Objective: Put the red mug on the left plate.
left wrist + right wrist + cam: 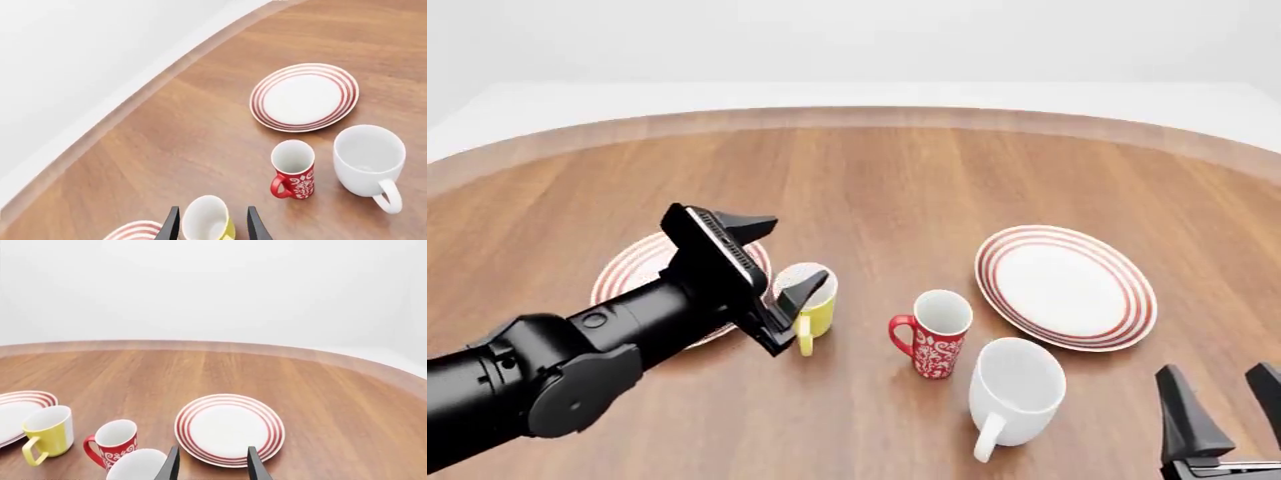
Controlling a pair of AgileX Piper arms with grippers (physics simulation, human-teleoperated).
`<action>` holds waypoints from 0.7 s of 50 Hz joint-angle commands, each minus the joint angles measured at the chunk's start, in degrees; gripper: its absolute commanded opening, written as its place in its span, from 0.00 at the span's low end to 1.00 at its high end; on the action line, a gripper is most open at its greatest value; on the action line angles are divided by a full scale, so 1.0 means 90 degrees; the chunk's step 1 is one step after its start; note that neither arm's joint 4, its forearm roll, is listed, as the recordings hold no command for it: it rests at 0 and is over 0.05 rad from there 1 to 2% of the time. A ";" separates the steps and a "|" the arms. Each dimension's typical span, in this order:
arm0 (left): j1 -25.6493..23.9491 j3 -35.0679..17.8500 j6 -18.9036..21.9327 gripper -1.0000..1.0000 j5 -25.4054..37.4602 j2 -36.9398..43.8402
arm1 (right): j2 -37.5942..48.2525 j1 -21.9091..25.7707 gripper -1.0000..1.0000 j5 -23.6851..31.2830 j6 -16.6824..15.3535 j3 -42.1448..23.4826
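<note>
The left gripper (785, 300), fingers spread, brackets the yellow mug (810, 305) mid-tabletop, so it must shift to the untouched red mug (934, 334) before the left plate (621, 275).

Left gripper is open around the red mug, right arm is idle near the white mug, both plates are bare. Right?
Not quite. The left gripper is open around the yellow mug, not the red mug, which stands untouched between the yellow mug and the white mug; the front view shows this. The right gripper does sit idle by the white mug, and the left plate and right plate are bare.
</note>
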 commanded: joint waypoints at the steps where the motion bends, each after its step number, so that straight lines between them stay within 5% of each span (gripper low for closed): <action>1: -0.0199 -0.0122 0.0120 1.00 -0.0103 0.0575 | 0.0003 0.0087 1.00 -0.0005 -0.0073 0.0024; 35: -0.0823 -0.0347 0.0313 1.00 -0.0296 0.1741 | 0.0088 0.0123 1.00 -0.0025 -0.0149 0.0027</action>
